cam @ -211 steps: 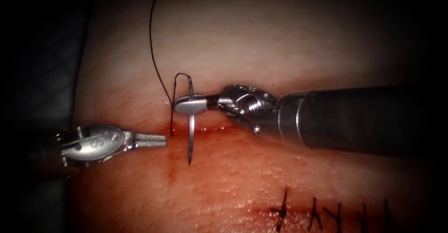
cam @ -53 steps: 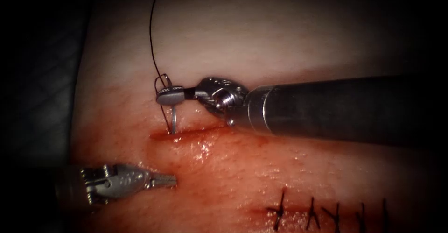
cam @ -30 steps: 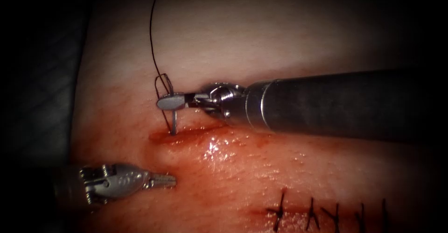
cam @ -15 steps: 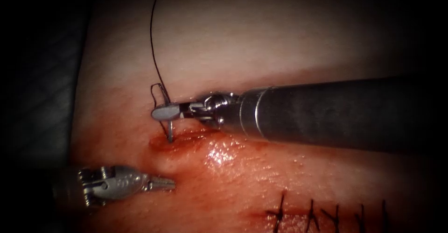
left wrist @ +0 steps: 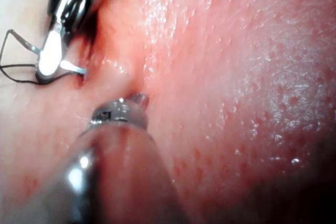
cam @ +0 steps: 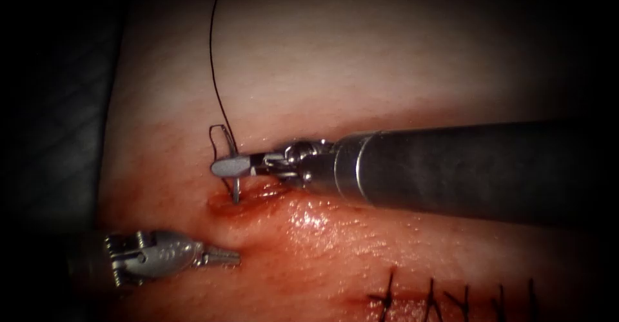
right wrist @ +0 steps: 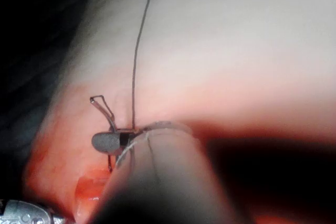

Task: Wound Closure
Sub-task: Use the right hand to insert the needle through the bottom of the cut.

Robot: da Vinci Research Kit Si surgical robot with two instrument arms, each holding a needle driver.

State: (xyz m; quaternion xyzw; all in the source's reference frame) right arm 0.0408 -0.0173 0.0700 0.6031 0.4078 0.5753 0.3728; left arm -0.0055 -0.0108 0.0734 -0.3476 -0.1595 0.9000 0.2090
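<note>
Now the right tool (cam: 231,165): jaws clamped on the needle (cam: 235,188) near its thread end, lower than 1 s ago; point sunk deeper into the tissue (cam: 361,57) at the cut's (cam: 248,198) left end. Thread (cam: 213,57) trails above. Left tool (cam: 222,256): below, jaws together, holding nothing.

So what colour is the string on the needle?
The thread is black, clearest in the endoscope view, running up from the needle held by the right tool.
</note>
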